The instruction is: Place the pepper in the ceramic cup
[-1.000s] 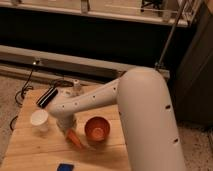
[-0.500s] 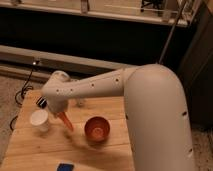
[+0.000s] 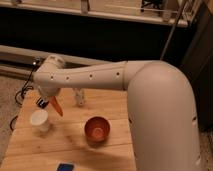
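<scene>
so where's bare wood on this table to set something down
Bare wood: the near left corner of the table, bordered by the cup, the bowl and the blue item; also the strip behind the bowl, right of the small clear object. Crowded: far left, where the gripper holds the pepper by the cup.

One pepper (image 3: 55, 106), one cup (image 3: 39, 119), one bowl (image 3: 97, 129), one hand (image 3: 49, 101)
</scene>
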Tool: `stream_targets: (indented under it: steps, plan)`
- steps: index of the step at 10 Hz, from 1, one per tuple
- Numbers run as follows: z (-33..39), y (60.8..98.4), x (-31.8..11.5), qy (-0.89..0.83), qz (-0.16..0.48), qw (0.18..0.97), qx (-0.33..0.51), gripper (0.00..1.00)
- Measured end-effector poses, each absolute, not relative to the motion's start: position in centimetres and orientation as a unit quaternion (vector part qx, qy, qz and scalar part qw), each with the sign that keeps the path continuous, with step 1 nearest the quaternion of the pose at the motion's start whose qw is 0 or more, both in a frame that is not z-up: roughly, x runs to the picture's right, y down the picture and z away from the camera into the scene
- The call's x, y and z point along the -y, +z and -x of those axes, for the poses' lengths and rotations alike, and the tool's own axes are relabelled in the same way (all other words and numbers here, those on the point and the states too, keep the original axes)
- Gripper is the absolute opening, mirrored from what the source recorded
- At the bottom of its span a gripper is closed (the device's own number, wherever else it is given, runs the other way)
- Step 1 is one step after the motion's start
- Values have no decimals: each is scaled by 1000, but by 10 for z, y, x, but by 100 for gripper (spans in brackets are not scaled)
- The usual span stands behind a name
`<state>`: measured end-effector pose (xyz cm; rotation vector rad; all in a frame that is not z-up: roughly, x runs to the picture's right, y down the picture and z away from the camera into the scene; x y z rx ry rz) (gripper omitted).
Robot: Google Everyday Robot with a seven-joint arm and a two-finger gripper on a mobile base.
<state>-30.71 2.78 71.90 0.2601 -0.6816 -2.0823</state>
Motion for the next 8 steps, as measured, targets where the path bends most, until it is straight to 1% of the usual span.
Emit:
stream_targets:
  steps: [1, 3, 6, 8]
  plan:
    - [322, 710, -20, -835, -135, 458, 275, 0]
    - [347, 699, -17, -832, -167, 452, 274, 0]
    - [382, 695, -29, -842, -198, 423, 271, 0]
    - [397, 700, -41, -843, -213, 412, 274, 0]
